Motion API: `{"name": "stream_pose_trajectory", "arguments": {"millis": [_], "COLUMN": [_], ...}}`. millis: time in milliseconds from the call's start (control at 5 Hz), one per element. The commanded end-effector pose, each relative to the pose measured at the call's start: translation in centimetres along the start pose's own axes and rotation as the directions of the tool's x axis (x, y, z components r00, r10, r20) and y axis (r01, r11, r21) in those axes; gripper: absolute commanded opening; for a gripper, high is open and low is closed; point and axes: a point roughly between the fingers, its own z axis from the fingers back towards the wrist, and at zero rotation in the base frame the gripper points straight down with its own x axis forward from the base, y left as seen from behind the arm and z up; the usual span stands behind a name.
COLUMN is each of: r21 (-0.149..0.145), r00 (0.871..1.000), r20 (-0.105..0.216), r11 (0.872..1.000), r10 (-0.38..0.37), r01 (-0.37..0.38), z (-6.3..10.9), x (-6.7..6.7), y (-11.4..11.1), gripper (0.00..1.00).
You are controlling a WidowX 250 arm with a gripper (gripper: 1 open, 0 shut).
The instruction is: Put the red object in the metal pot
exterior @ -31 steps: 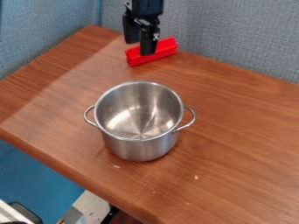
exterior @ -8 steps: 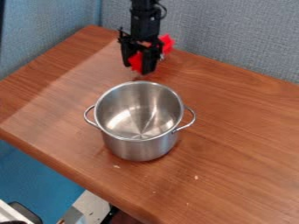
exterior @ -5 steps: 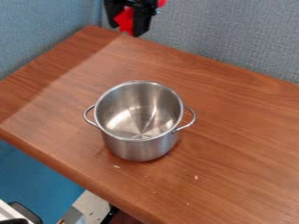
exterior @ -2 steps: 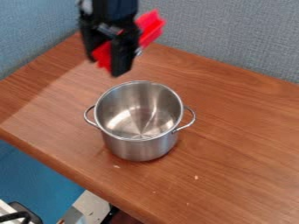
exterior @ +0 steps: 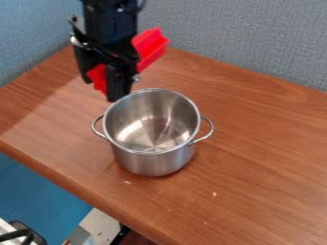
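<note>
Red block [exterior: 149, 46]: bright red, flat, elongated, plain-surfaced. Raised off the table, tilted, one end sticking up and to the right; the middle hidden behind the dark arm. Sits above and just behind the pot's far-left rim.

Pot [exterior: 153, 133]: shiny steel, cylindrical, lidless, upright on the wooden table. Small loop handles at left and right. Interior empty, reflective.

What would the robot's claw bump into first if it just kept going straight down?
Probably the metal pot. The gripper, holding the red object, points down near the pot's left rim; depth is unclear, so it might hit the wooden table instead.
</note>
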Motion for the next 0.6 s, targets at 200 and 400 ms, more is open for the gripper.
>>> {"name": "stream_pose_trajectory", "arguments": {"millis": [200, 400], "r21": [0.027, 0.032], "r00": [0.999, 0.997], "r20": [-0.007, -0.034], "r11": [0.998, 0.997], "r10": [-0.05, -0.069], "r01": [0.05, 0.07], "z": [-1.5, -2.9], "x": [2.0, 2.1], "y": [-1.8, -2.4], "gripper": [0.0, 0.0]}}
